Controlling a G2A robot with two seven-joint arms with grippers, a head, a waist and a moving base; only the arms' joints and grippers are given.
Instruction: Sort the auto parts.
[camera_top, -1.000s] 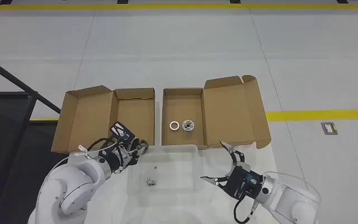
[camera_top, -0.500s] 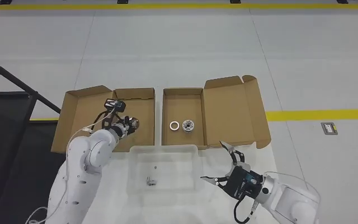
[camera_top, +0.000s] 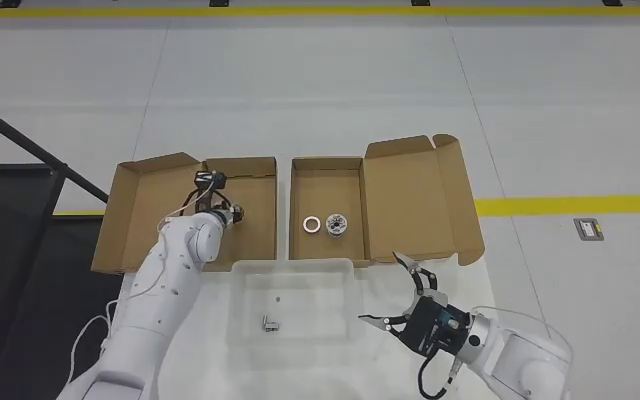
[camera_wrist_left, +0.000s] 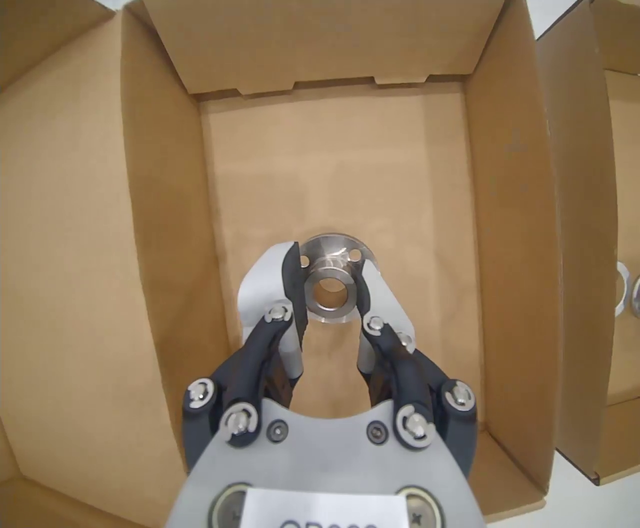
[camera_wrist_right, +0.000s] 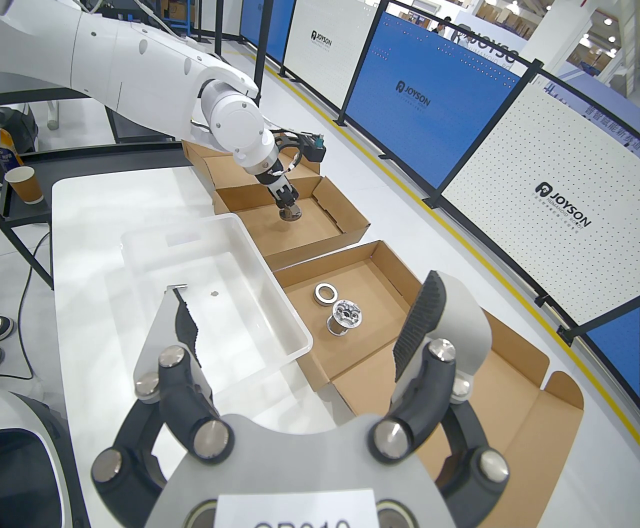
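Gripping a flanged metal part (camera_wrist_left: 330, 295) by its short collar, the left gripper (camera_wrist_left: 327, 280) has its jaws clamped on that collar from both sides, with the round flange pointing down into the left cardboard box (camera_wrist_left: 340, 150). This box lies just beyond the far left corner of the clear plastic tray (camera_top: 292, 264), on the side away from the robot. In the right wrist view the same gripper (camera_wrist_right: 286, 202) hangs upright over the box floor with the part (camera_wrist_right: 291, 214) low inside the walls; whether the flange touches the cardboard cannot be told.

A second open box, the right cardboard box (camera_top: 330, 190), lies just beyond the tray's far right corner, side by side with the first. Two sorted pieces lie in the part of it nearest the tray: a flat metal ring (camera_top: 313, 224) and, just beside it on the side away from the left box, a toothed hub (camera_top: 338, 223).

Inside the tray a small metal piece (camera_top: 269, 323) lies near the middle, toward the near wall, and a dark speck (camera_top: 277, 297) sits a little farther in.

The right gripper (camera_top: 378, 288) hovers just off the tray's near right corner, jaws spread wide apart and holding nothing, its ridged pads (camera_wrist_right: 417, 320) facing each other.
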